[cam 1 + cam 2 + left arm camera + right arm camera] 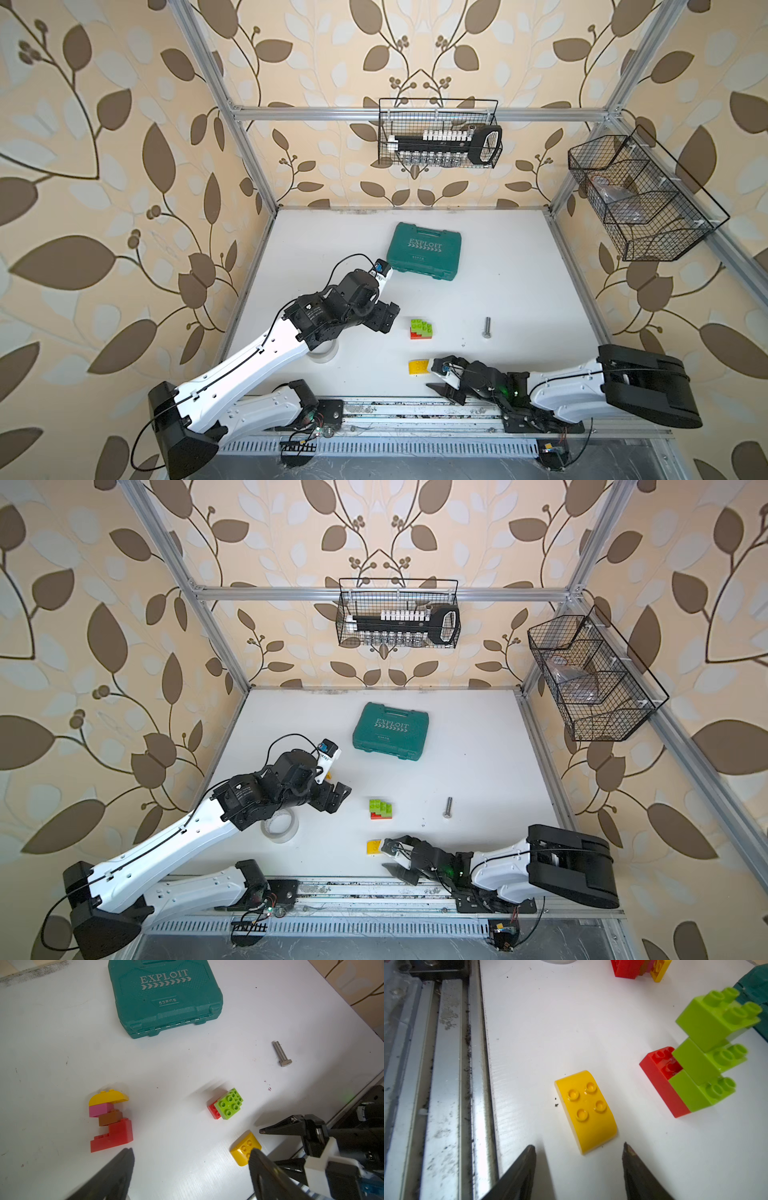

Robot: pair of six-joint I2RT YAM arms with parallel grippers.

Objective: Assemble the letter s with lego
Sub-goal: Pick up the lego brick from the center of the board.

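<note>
The white worktop [519, 291] is scuffed and flecked with dark grit near its front edge. A closed teal tool case [424, 252] lies flat toward the back. A grey bolt [487, 327] lies on its side right of centre, well apart from a clump of green bricks [420, 329] on a red one. A rounded yellow brick [418, 368] sits nearer the front edge, studs up. A roll of clear tape [280, 825] lies flat at the left. In the left wrist view, a brick stack [111, 1121] of red, brown, pink and yellow rests on the surface.
</note>
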